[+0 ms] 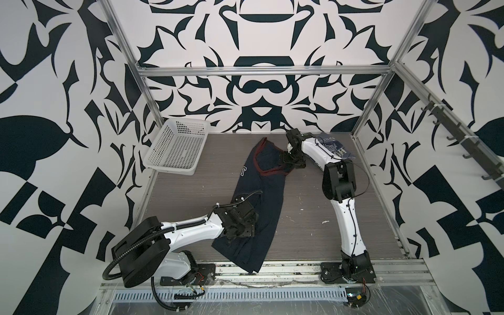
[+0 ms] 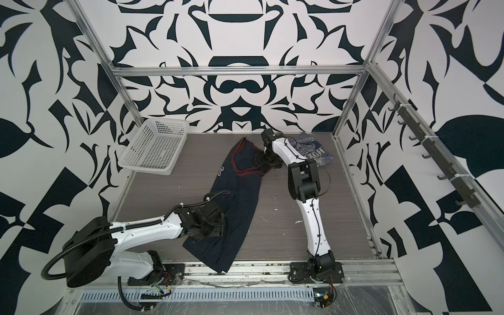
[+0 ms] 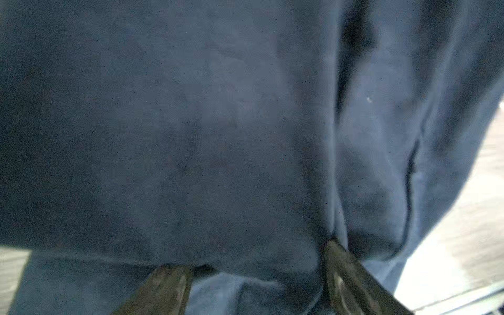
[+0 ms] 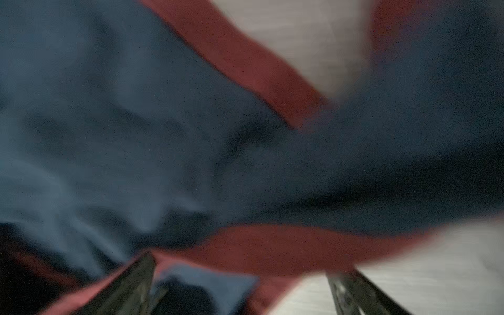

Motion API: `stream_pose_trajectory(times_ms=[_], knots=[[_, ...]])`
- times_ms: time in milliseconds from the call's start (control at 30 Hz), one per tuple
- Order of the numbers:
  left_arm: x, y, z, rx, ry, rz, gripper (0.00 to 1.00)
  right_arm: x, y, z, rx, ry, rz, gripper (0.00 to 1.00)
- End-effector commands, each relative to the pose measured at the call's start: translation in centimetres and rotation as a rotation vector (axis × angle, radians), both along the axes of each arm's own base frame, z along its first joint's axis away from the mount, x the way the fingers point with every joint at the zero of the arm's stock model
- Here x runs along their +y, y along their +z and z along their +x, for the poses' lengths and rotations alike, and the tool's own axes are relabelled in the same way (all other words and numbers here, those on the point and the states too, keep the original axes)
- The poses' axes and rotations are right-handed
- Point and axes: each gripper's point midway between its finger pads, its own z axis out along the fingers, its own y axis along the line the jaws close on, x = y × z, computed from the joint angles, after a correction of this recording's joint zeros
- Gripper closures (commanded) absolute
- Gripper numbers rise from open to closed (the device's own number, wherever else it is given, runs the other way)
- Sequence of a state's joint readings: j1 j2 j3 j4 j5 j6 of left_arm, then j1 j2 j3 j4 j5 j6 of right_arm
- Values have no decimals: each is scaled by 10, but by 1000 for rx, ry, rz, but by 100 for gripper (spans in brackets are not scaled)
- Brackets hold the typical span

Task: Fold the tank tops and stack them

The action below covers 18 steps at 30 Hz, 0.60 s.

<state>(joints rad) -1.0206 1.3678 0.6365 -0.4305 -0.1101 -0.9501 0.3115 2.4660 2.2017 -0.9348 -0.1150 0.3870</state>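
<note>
The left gripper point(image 3: 253, 256), jaws apart, is resting on the hem end of the navy tank top point(image 1: 267, 201); the right gripper point(image 4: 249, 264), also spread, is hovering at its red-trimmed neckline.

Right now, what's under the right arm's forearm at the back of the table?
The slate-blue tank top lies on the table under the right arm, lettered print up. The arm covers part of it, so its full outline cannot be seen.

The navy tank top point(image 1: 267, 196) is matt cloth, the basket point(image 1: 170, 169) smooth white plastic, the tabletop point(image 1: 300, 231) scuffed grey wood-grain.
</note>
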Motion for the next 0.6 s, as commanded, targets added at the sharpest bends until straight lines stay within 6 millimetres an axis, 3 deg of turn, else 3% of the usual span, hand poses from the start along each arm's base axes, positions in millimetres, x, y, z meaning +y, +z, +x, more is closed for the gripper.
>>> stream_pose_trajectory(times_ms=[0, 167, 267, 433, 567], knots=[[23, -39, -55, 202, -46, 116, 22, 5, -4, 15, -34, 19, -11, 2], [18, -48, -85, 234, -105, 141, 22, 1, -12, 44, -101, 55, -46, 8], [3, -49, -98, 238, -148, 116, 22, 3, -13, 64, -154, 88, -54, 16], [-18, -40, -99, 186, -203, 93, 22, 17, 11, 96, -299, 137, -14, 26], [-31, -24, -90, 125, -240, 51, 22, 30, 48, 111, -417, 171, 53, 28]])
